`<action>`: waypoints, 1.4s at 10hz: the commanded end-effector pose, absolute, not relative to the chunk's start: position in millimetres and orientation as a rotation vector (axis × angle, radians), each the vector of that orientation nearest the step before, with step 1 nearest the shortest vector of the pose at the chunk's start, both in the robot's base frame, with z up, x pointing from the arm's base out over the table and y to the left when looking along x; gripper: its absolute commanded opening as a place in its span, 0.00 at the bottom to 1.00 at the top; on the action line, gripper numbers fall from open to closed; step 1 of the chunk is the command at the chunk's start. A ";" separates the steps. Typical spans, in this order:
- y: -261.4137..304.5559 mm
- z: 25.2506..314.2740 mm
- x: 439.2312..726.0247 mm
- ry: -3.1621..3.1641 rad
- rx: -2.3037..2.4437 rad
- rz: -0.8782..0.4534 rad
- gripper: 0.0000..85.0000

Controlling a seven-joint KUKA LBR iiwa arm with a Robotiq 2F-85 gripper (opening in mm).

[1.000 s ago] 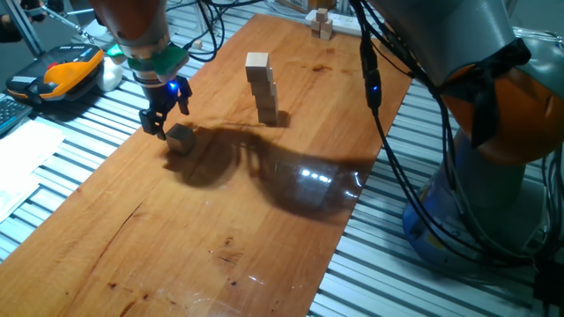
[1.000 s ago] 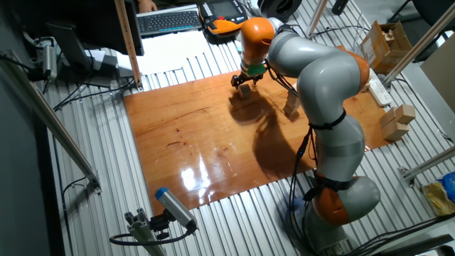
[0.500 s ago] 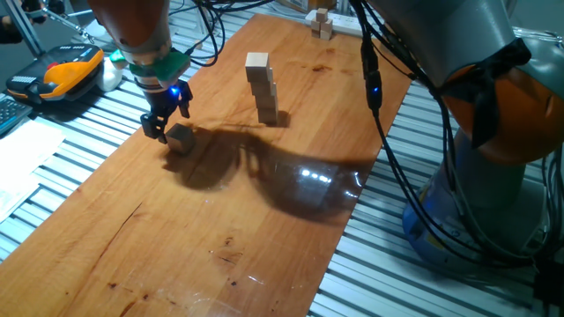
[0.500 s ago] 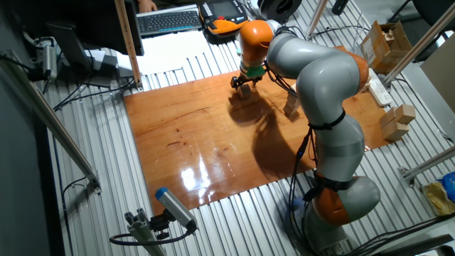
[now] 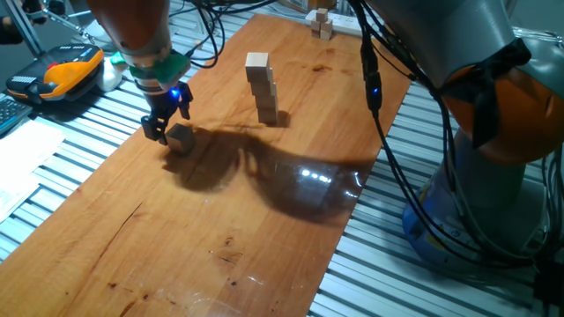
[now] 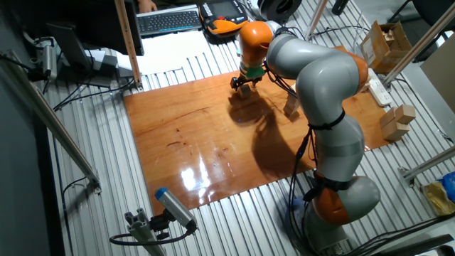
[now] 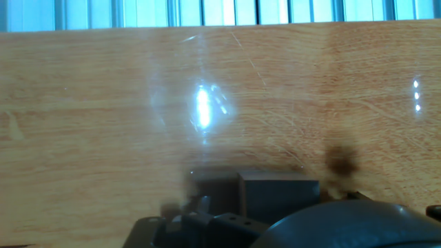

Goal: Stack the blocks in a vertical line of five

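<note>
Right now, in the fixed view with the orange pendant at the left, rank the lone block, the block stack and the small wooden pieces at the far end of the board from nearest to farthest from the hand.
1. Lone block: right beside the hand.
2. Block stack: mid-board, to the right.
3. Small wooden pieces: at the board's far end.
</note>
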State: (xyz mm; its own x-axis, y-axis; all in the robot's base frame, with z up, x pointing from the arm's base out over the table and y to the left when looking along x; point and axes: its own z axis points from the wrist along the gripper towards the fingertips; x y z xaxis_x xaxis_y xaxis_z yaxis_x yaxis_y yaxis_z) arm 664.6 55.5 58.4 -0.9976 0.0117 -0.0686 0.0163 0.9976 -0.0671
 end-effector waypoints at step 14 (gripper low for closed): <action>53.4 51.5 657.0 3.078 0.082 -0.076 0.80</action>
